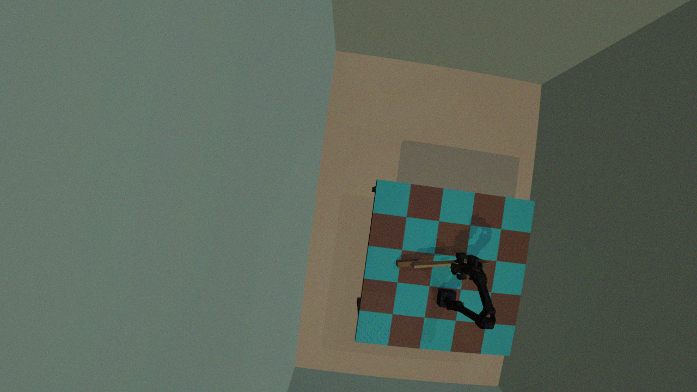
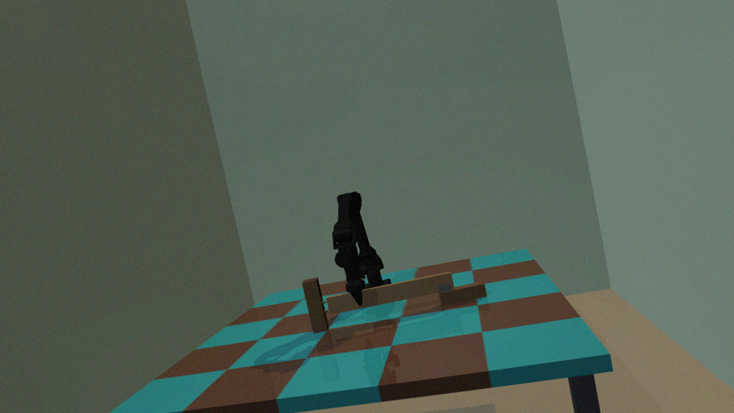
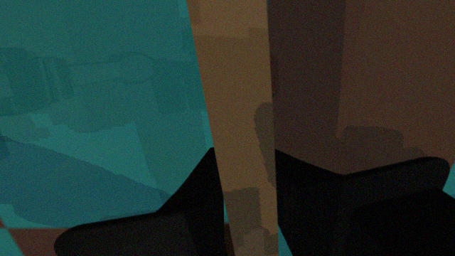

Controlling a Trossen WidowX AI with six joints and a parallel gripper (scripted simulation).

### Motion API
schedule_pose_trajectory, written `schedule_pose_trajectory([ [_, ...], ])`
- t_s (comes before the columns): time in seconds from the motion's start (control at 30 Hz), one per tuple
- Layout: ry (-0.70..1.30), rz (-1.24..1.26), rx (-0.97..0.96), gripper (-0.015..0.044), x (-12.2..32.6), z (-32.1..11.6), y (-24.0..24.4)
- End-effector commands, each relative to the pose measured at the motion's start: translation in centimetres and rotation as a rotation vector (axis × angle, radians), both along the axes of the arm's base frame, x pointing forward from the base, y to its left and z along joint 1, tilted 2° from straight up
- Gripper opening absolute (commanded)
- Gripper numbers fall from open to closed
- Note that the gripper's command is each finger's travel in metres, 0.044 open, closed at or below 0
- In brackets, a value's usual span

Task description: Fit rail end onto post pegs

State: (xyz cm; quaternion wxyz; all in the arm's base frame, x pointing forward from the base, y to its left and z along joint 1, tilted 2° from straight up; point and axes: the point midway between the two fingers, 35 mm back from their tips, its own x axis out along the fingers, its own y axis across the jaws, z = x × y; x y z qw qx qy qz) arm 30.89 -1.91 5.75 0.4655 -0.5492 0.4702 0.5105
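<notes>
My gripper (image 1: 459,265) (image 2: 360,299) (image 3: 233,151) is shut on the long wooden rail (image 1: 433,265) (image 2: 410,289) (image 3: 234,89), near its post end. In the exterior view the rail is held off the table, its near end right in front of the pegs (image 2: 324,310) of the upright wooden post (image 2: 314,308). Parts of both pegs show between post and rail, so the rail end does not touch the post. The rail's far end is at the grey bracket (image 2: 444,288) on the low footboard block (image 1: 405,263) (image 2: 465,295). How deep it sits there is unclear. The rail's holes are hidden.
The checkered table (image 1: 382,297) (image 2: 533,328) carries everything. The arm's base (image 1: 446,297) stands beside the rail, and the arm bends out and over to reach it. The post stands close to the gripper on the side opposite the footboard block.
</notes>
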Motion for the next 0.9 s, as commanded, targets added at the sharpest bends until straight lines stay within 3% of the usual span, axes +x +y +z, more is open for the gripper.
schedule_pose_trajectory([
  [0.0,-0.011,0.004,-0.001,0.0000,0.30,0.27,-0.13],
  [0.87,-0.011,0.004,-0.002,0.0000,0.40,0.34,-0.91],
])
